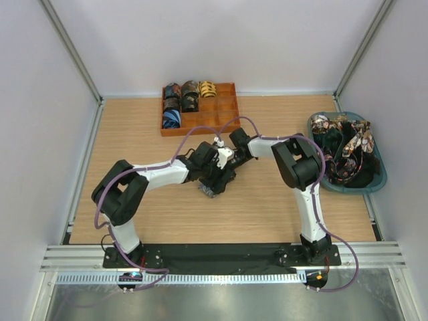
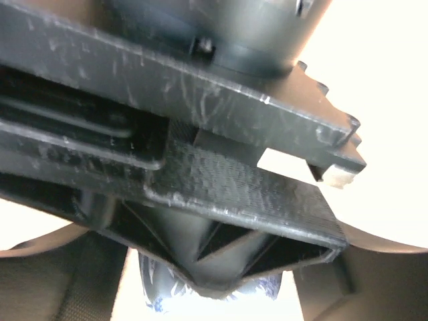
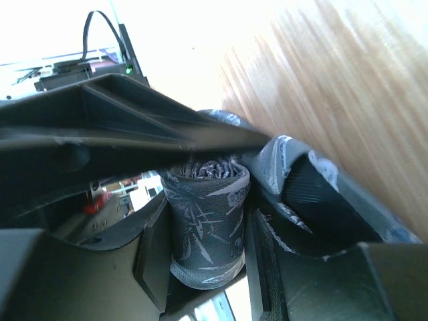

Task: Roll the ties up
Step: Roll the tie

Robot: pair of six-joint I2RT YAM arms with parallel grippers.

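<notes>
Your right gripper [image 3: 207, 200] has its jaws closed partway on a rolled grey leaf-print tie [image 3: 204, 234] at the middle of the bench [image 1: 281, 207]. Your left gripper [image 1: 211, 177] crowds right against it, and its jaws stand wide open. More rolled ties [image 1: 182, 100] sit in the far orange tray [image 1: 224, 114]. Loose ties [image 1: 344, 144] are heaped in the teal bin [image 1: 380, 175] at right.

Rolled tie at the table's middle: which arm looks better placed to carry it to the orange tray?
Probably the right: the right end effector clasps the rolled tie, and the orange tray lies just beyond it.
</notes>
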